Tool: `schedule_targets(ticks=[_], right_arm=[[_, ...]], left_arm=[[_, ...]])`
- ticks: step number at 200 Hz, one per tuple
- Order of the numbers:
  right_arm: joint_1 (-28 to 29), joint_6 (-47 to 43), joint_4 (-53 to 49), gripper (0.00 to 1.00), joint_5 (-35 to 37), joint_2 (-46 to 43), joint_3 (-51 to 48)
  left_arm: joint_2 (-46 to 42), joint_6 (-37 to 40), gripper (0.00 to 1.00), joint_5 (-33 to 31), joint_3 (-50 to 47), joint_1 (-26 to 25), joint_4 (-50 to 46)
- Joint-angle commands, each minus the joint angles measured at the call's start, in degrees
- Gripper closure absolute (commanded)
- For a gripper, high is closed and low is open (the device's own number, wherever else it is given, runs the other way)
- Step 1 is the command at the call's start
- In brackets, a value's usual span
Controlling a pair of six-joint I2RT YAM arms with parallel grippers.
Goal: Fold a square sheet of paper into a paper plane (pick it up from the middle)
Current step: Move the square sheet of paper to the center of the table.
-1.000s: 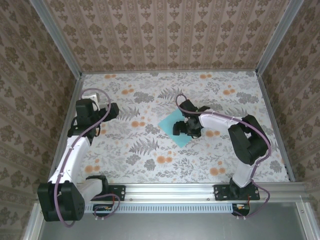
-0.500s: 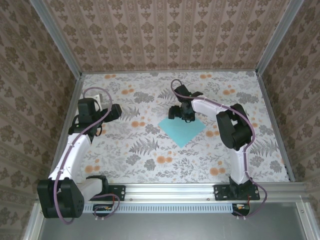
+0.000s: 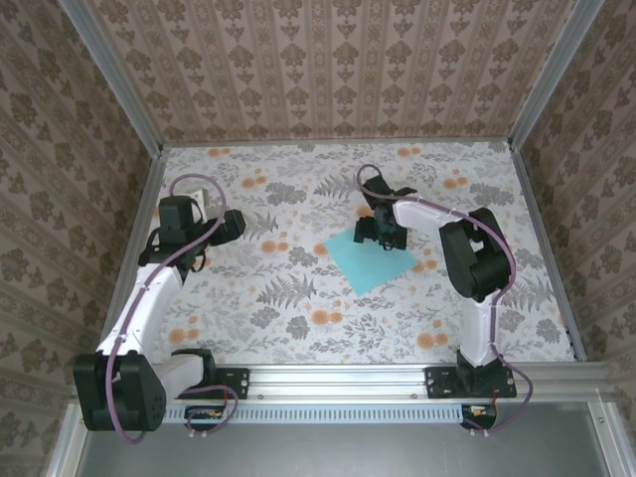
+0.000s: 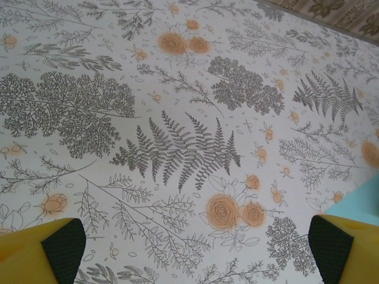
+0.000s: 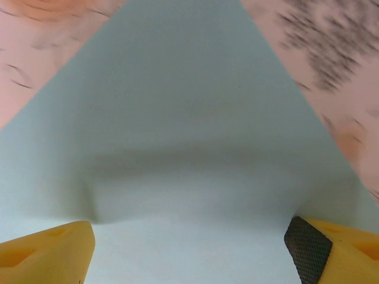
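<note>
- The right gripper [image 3: 383,232] hangs low over the square sheet of paper [image 3: 374,261], jaws apart, seemingly to pinch it.
- The left gripper [image 3: 235,223] hovers aside, jaws apart, empty.

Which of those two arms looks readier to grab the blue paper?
The right one. The right gripper, open, sits over the far corner of the blue paper; the left gripper hangs well aside over the flowered table.

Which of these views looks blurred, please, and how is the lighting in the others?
Right wrist: the tablecloth print is smeared and the square sheet of paper looks soft, with a dim shadow band across it. Left wrist: print sharp, light even, no glare. Top external: sharp, evenly lit, faint shadows.
</note>
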Motion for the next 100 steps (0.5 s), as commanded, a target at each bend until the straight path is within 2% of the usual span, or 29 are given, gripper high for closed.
schedule_targets(ticks=[1, 24, 42, 60, 72, 88, 100], right_arm=[[-0.52, 8.45, -3.85, 0.11, 1.75, -4.64, -8.9], [0.49, 17.41, 1.42, 0.12, -0.43, -12.96, -20.02], [1.6, 18.9, 2.11, 0.12, -0.29, -17.93, -23.55], [1.61, 12.95, -0.06, 0.09, 0.33, -21.18, -21.92], [1.71, 6.07, -2.14, 0.0, -0.65, -22.06, -19.9], [1.69, -3.53, -5.27, 0.0, -3.89, -21.92, -18.63], [2.03, -7.79, -8.51, 0.0, -3.63, -21.65, -18.72]], left_arm=[[0.23, -0.64, 0.0, 0.53, 1.94, -0.68, -1.06], [0.71, -1.18, 0.0, 0.81, 1.85, -0.99, -1.24], [1.36, -1.74, 0.0, 1.22, 1.93, -1.32, -1.48], [2.29, -2.56, 0.0, 2.25, 2.09, -1.82, -1.99], [2.89, -3.05, 0.0, 2.57, 2.31, -2.09, -2.8], [3.22, -3.53, 0.0, 2.73, 2.41, -2.26, -3.94], [3.31, -3.55, 0.0, 3.14, 2.26, -2.49, -4.36]])
